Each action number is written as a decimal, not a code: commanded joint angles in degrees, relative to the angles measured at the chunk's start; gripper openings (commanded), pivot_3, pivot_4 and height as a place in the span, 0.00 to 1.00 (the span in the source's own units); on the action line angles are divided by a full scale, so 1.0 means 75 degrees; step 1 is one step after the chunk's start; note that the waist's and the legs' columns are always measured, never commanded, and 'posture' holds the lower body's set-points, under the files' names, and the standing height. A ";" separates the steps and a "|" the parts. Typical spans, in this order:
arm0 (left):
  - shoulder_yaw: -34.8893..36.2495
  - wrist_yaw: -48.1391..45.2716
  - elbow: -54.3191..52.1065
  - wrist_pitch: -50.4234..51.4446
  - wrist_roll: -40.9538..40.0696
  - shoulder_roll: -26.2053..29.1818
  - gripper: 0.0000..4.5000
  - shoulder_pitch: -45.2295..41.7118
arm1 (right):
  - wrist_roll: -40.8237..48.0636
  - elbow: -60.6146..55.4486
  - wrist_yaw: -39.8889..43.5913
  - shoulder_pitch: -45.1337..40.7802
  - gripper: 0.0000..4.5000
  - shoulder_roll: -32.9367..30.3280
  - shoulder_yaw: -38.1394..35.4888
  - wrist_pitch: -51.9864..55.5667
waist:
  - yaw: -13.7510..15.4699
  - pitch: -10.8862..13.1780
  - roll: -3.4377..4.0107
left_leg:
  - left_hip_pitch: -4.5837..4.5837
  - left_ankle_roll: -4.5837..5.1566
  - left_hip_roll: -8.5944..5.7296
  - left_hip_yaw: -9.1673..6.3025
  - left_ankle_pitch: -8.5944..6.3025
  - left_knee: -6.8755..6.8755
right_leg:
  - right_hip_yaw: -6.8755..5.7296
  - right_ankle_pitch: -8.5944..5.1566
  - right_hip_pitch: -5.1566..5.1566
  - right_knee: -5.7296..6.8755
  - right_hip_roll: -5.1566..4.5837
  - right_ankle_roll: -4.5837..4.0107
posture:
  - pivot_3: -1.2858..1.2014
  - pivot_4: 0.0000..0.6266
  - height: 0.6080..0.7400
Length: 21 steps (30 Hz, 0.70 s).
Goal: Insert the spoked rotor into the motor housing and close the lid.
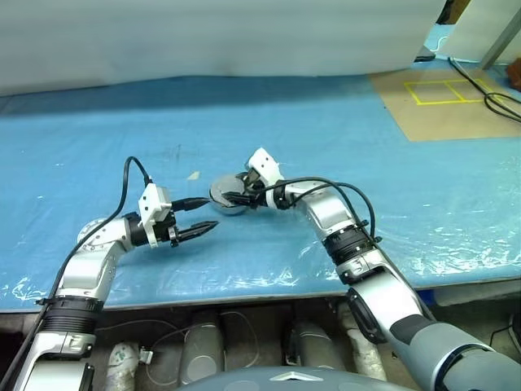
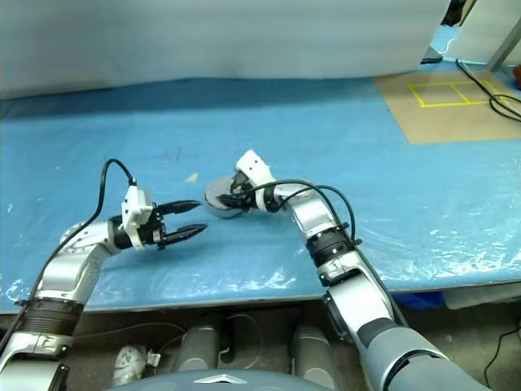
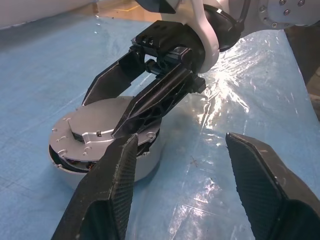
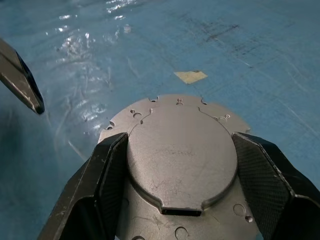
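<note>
The lid (image 4: 180, 150), a pale grey disc with a raised round plate, lies tilted on the silver motor housing (image 3: 150, 161) near the middle of the blue table. A dark gap shows under its one edge. My right gripper (image 4: 179, 139) reaches over it from the right, shut on the lid, with its fingers flanking the raised plate. My left gripper (image 1: 212, 213) hovers open just left of the housing, pointing at it, with nothing between its fingers (image 3: 112, 185). The spoked rotor is hidden.
A small yellow scrap (image 4: 189, 76) lies on the blue sheet (image 1: 366, 163) just beyond the housing. A brown board with yellow tape squares (image 1: 448, 98) and black cables (image 1: 492, 96) sits far right. The table's front edge runs close below both arms.
</note>
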 commanded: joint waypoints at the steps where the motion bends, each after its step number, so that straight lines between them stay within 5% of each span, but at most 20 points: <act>1: 0.0255 0.0071 -0.0035 0.0014 -0.0173 0.0017 0.67 -0.0117 | 0.0431 -0.0615 -0.0075 -0.0407 0.65 0.0134 -0.0257 0.0622 | 0.0003 0.0000 0.0000 | -0.0009 -0.0006 0.0000 0.0002 0.0004 -0.0001 | 0.0000 0.0000 -0.0010 0.0000 0.0000 -0.0001 | 0.52 0.24 1.00; 10: 0.0406 0.0150 0.0151 0.0126 -0.0252 0.0018 0.67 -0.0298 | -0.0527 0.0817 -0.1177 -0.0679 0.65 0.0373 0.0406 0.0946 | -0.0018 -0.0001 -0.0001 | -0.0065 -0.0026 0.0000 0.0003 0.0014 -0.0002 | -0.0010 0.0000 -0.0067 0.0004 0.0002 -0.0002 | 0.52 0.24 1.00; 21: 0.0450 0.0201 0.0110 0.0183 -0.0279 0.0020 0.67 -0.0228 | -0.1136 0.1394 -0.1591 -0.0449 0.65 0.0293 0.0867 0.0606 | 0.0040 -0.0001 -0.0002 | 0.0106 -0.0022 -0.0017 0.0003 0.0004 -0.0069 | 0.0011 -0.0035 0.0049 0.0001 -0.0007 0.0047 | 0.52 0.24 1.00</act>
